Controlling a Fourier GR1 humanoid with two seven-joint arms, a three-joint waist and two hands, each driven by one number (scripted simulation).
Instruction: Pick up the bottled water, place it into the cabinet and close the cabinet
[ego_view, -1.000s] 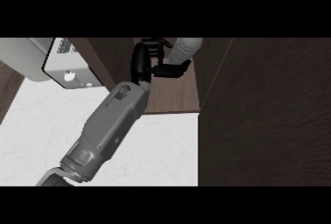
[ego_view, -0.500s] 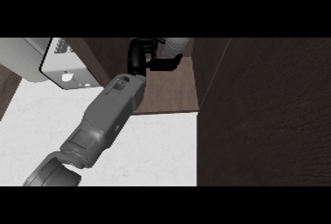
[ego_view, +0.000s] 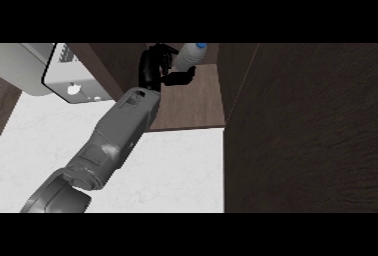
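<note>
— Where is the water bottle (ego_view: 189, 54) at this moment?

— It is inside the open cabinet (ego_view: 193, 102), above the brown shelf. It leans, with the blue cap pointing to the upper right.

— Which hand is on it?

— Only one hand (ego_view: 156, 67) shows, at the end of a grey forearm (ego_view: 111, 142) that rises from the lower left. I cannot tell if it is the left or the right one. Its black fingers curl around the bottle and hold it.

— What else is near?

— The dark cabinet door (ego_view: 303, 130) stands open at the right, a white appliance (ego_view: 55, 70) is at the upper left, and the white counter (ego_view: 177, 170) lies below
</note>
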